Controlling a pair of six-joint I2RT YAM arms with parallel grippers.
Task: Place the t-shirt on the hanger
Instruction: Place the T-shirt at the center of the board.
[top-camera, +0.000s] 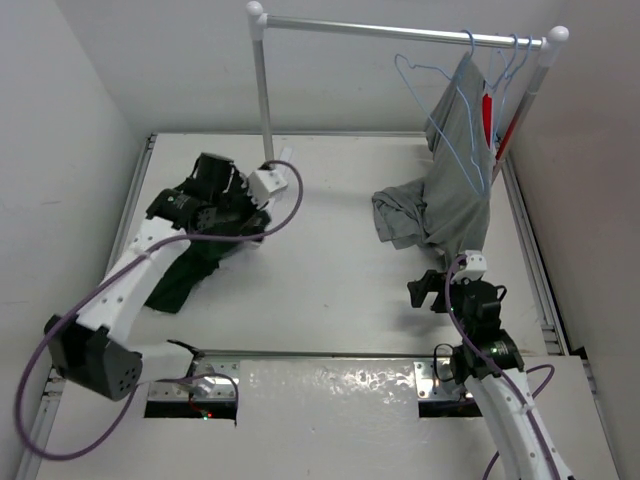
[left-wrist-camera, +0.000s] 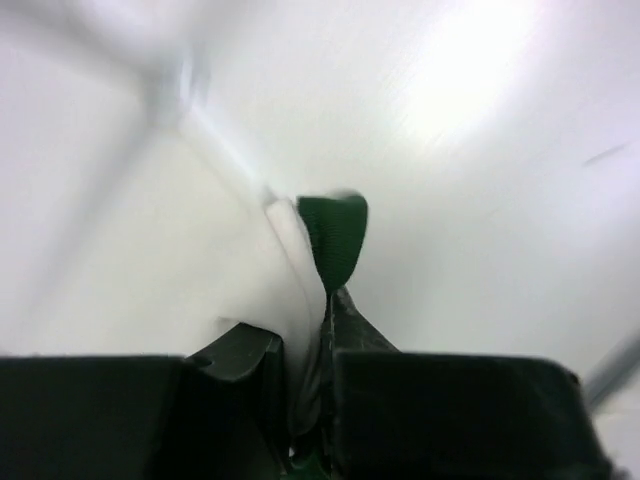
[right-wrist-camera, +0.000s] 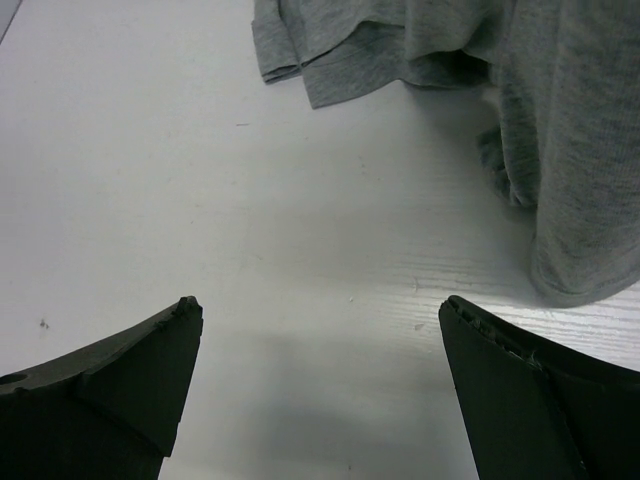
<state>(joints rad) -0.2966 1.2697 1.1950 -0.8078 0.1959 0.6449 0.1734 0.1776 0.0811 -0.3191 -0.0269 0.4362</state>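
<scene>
**Left gripper** (left-wrist-camera: 312, 335): pressed together on a fold of the t-shirt (top-camera: 190, 272), with white cloth and a green edge pinched between its fingers. The shirt hangs from the gripper over the table, in front of the garment rack (top-camera: 400, 30) and left of its left post.

**Right gripper** (right-wrist-camera: 320, 302): spread and holding nothing, in front of the rack's right end, near the grey garment (top-camera: 450, 195).

**Hanger** (top-camera: 430, 118): hooked on the rack's rail, touching the grey garment.

**Judgement:** the step in hand is likely the lift. Which edge is held cannot be told.
</scene>
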